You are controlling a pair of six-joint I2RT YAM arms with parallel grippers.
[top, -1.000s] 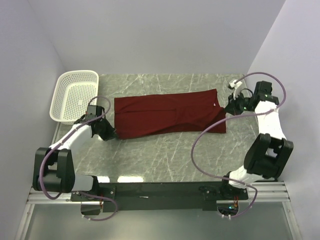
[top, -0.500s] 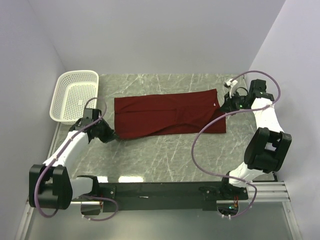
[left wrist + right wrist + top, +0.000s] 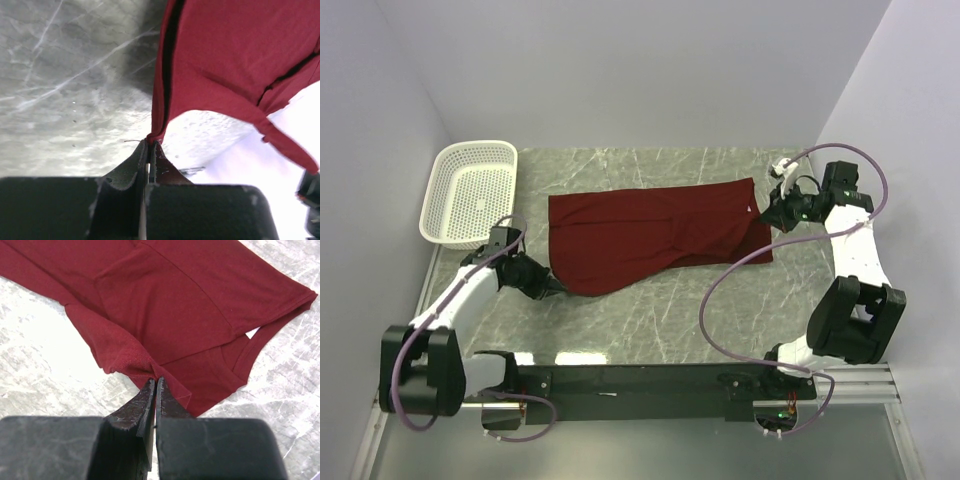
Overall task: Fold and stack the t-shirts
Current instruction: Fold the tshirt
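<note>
The maroon t-shirt lies folded lengthwise as a long strip across the middle of the marble table. My left gripper is shut on its near-left corner and holds that corner lifted; in the left wrist view the cloth hangs from the closed tips. My right gripper is shut on the shirt's right edge; in the right wrist view the cloth bunches at the closed tips.
A white perforated basket stands at the far left corner of the table, just behind my left arm. Grey walls close in on the left, back and right. A purple cable loops over the table near the right arm.
My left gripper has moved toward the near side and right, pulling the shirt's near-left corner out and up. The right gripper has stayed almost still on the right edge.
</note>
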